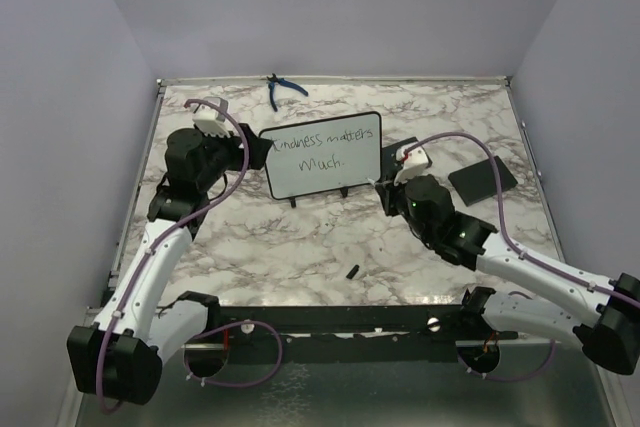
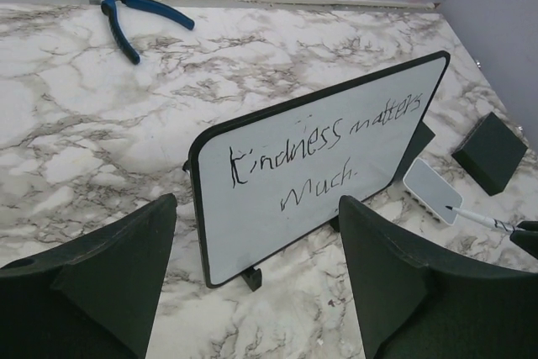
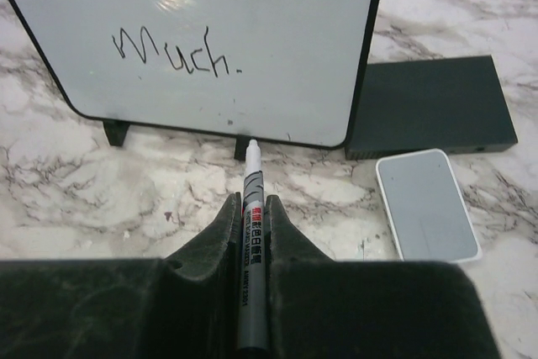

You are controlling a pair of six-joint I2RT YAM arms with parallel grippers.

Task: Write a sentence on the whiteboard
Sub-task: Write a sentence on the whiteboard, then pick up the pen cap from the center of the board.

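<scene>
Marbled surface (image 1: 300,247) is occupied by the whiteboard (image 1: 310,179), sentence (image 1: 322,143) judged complete; marker (image 3: 252,208) is clamped in right fingers (image 3: 210,250), left fingers (image 2: 395,275) parted

The right gripper (image 3: 251,212) was clamped on a marker (image 3: 252,178), its tip close to the whiteboard's (image 3: 277,81) lower frame. The sentence (image 3: 172,52) showed "matters" above "Much." On the marble worktop (image 3: 101,191), a black pad (image 3: 433,102) lay right of the board, with a pale grey eraser block (image 3: 427,206) just before the pad.
</scene>
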